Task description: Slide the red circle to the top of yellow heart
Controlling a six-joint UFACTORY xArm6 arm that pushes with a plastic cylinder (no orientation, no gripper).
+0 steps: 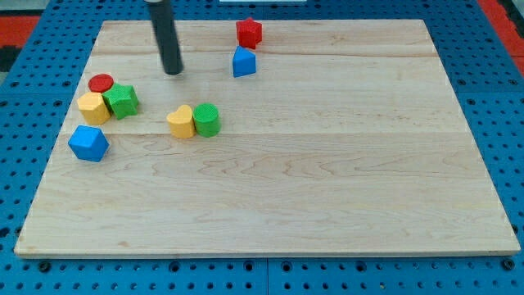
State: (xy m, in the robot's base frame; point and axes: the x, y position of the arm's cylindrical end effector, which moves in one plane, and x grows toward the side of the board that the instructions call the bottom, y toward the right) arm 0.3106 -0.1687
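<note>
My tip [172, 72] is the bare lower end of a straight dark rod with no jaws to open or close; it holds nothing and touches no block, moving over the wooden board [327, 188] near the view's top left. The red circle [101, 82] lies to the view's left of the tip and slightly lower, clearly apart from it. That circle sits in a cluster of 3, pressed against a yellow block [93, 108] below it and a green block [121, 100] to its right; their exact shapes are hard to make out from this angle. Below that cluster sits a blue block [88, 142], just apart. The yellow heart [181, 121] lies nearer the board's middle, touching a green cylinder [206, 120] on its right. Toward the view's top, right of the tip, a red block [249, 33] stands just above a blue block [243, 62].
</note>
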